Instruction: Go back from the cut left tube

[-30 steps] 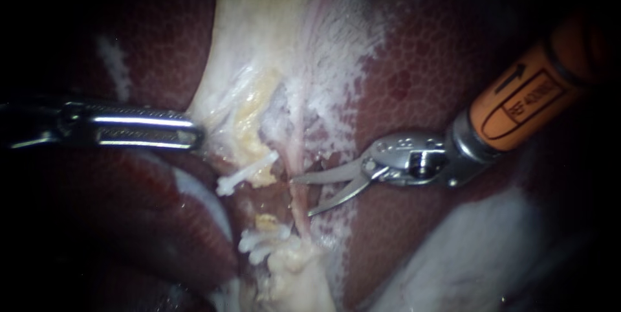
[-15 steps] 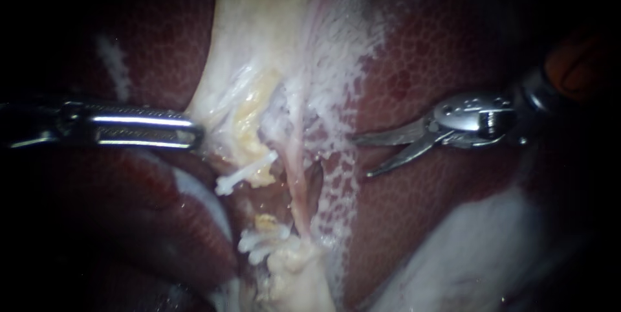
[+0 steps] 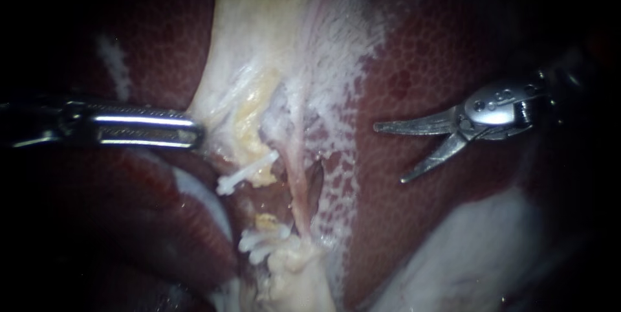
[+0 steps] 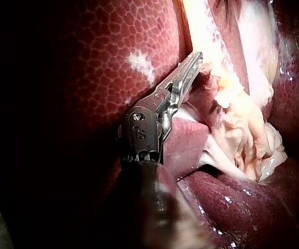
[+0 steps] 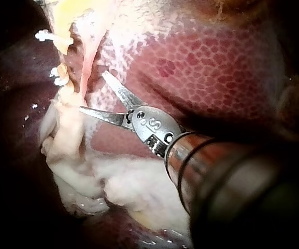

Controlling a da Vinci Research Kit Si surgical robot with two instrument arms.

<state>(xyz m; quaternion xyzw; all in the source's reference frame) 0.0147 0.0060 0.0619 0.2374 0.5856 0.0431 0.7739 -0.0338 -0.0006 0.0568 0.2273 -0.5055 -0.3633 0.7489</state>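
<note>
White clips [image 3: 242,176] [image 3: 259,242] sit on the stumps of the cut tube, with a gap between them. A thin pink strand [image 3: 299,179] runs just right of that gap. My right instrument [image 3: 389,154] has curved blades, open and empty, hanging over the liver [image 3: 440,46] well to the right of the clips. In the right wrist view these blades [image 5: 92,91] gape beside the strand, apart from the clips [image 5: 48,36]. My left instrument [image 3: 194,134] is shut on the pale tissue at the gallbladder's [image 3: 259,27] edge; its jaws [image 4: 190,72] show closed in the left wrist view.
Pale fatty tissue [image 3: 291,279] hangs below the lower clips. A whitish patch [image 3: 479,247] lies on the liver under my right instrument. Dark liver lobe [image 3: 129,221] bulges below my left instrument.
My right instrument has drawn back to the right and slightly up, away from the tubes, its blades still open. My left instrument and the clips have not moved.
</note>
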